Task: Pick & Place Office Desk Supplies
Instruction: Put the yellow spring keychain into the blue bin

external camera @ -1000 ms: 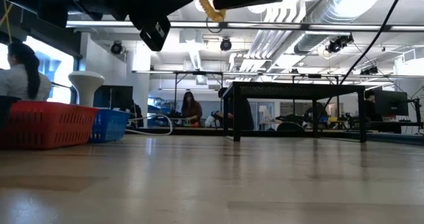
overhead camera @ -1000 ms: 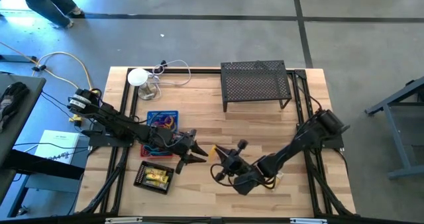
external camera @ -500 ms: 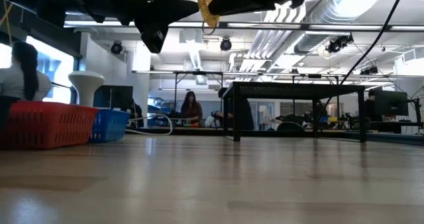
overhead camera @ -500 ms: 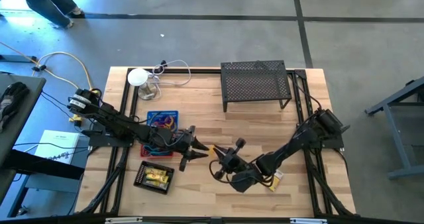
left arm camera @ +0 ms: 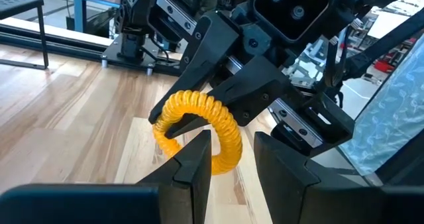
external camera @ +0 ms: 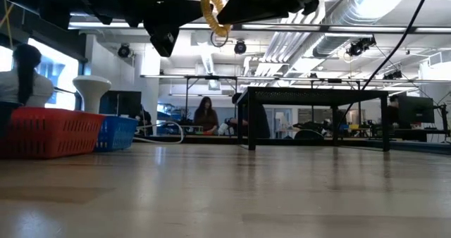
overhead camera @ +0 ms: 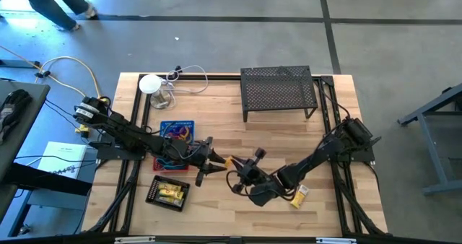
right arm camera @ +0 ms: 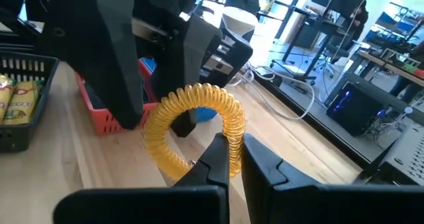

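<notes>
A yellow-orange coiled ring (overhead camera: 223, 161) hangs in the air between my two grippers, over the table's middle near its near edge. It shows in the low view (external camera: 213, 13), the left wrist view (left arm camera: 197, 108) and the right wrist view (right arm camera: 192, 98). My right gripper (overhead camera: 233, 167) (right arm camera: 236, 148) reaches in from the right and is shut on the ring. My left gripper (overhead camera: 215, 162) (left arm camera: 232, 151) reaches in from the left and is open. Its two fingers stand on either side of the ring's coil, one fingertip inside the ring's hole. My right gripper pinches the ring's coiled rim (right arm camera: 233, 128) between its two fingers, on the side nearest that arm. The fingers come roughly level from the table's right. The ring is lifted clear of the table and stands on edge. Whether my left gripper touches the ring, I cannot tell.
Under the left arm sit a red basket (external camera: 49, 131) and a blue basket (overhead camera: 177, 128). A black tray (overhead camera: 167, 192) with yellow tubes lies near the near edge. The black mesh shelf (overhead camera: 279, 92) stands at the far side, the white round device (overhead camera: 150, 83) at the far left. A yellow-white item (overhead camera: 298, 195) lies by the right arm.
My right gripper has moved the ring slightly toward the table's left, beside my left gripper, keeping its hold. The ring now sits between the left gripper's open fingers, where a second ago it hung apart from them.
</notes>
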